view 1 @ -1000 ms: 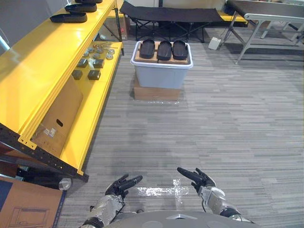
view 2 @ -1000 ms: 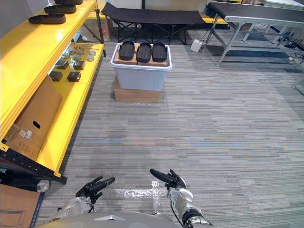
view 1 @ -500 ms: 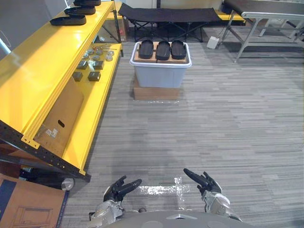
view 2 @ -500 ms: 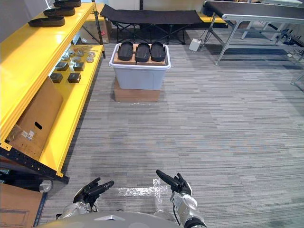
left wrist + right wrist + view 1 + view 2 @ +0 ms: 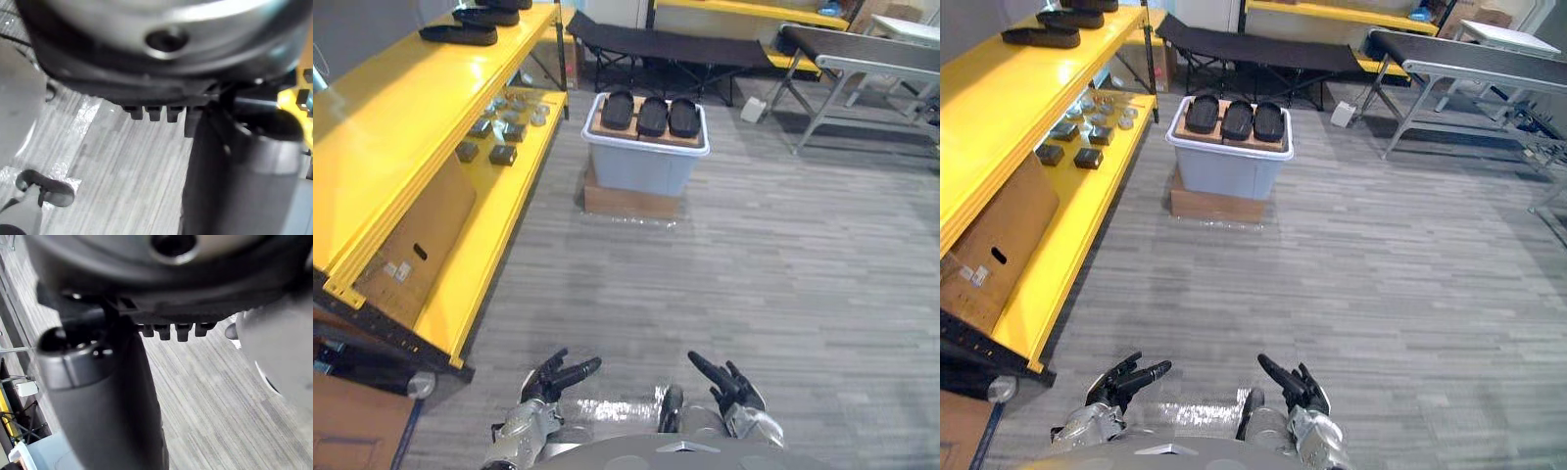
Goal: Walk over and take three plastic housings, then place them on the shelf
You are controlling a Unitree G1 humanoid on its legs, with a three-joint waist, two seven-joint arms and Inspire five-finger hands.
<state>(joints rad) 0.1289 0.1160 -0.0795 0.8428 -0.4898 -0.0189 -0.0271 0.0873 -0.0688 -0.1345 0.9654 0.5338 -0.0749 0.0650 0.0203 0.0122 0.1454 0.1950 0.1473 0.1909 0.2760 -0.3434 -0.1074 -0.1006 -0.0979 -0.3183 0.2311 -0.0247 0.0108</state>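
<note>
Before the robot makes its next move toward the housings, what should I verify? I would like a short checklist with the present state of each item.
1. Three housings lie side by side atop the grey bin: ok.
2. Left hand open, holding nothing: ok.
3. Right hand open, holding nothing: ok.
4. Bin within the hands' reach: not ok, it stands far ahead.
5. Yellow shelf top has free room: ok.

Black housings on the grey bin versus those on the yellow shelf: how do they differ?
The bin's housings lie three abreast on a brown board atop the grey bin, pointing away. The shelf's housings rest on the bare yellow shelf top, crosswise, one behind another. Both are black, elongated.
</note>
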